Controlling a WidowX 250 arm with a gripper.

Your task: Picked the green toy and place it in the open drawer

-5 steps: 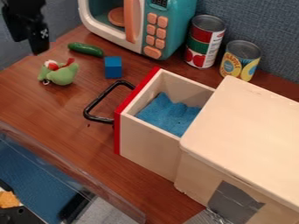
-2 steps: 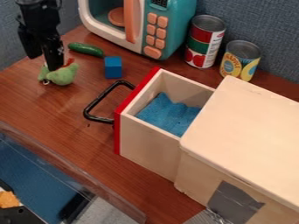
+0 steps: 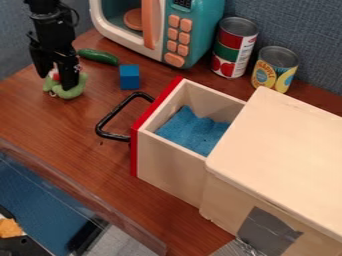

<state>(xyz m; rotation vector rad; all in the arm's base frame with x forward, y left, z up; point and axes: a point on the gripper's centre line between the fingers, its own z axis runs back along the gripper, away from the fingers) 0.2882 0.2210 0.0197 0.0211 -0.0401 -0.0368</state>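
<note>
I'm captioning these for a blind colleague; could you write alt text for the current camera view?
A black robot gripper hangs at a green toy on a wooden table, fingers apart. At picture right, a wooden drawer stands open with blue cloth inside; also present: a blue block, toy cucumber, toy microwave and two cans.

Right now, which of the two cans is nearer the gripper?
The taller can with the red and green label, right beside the toy microwave. The other can is shorter, has a yellow label and stands farther from the gripper.
</note>
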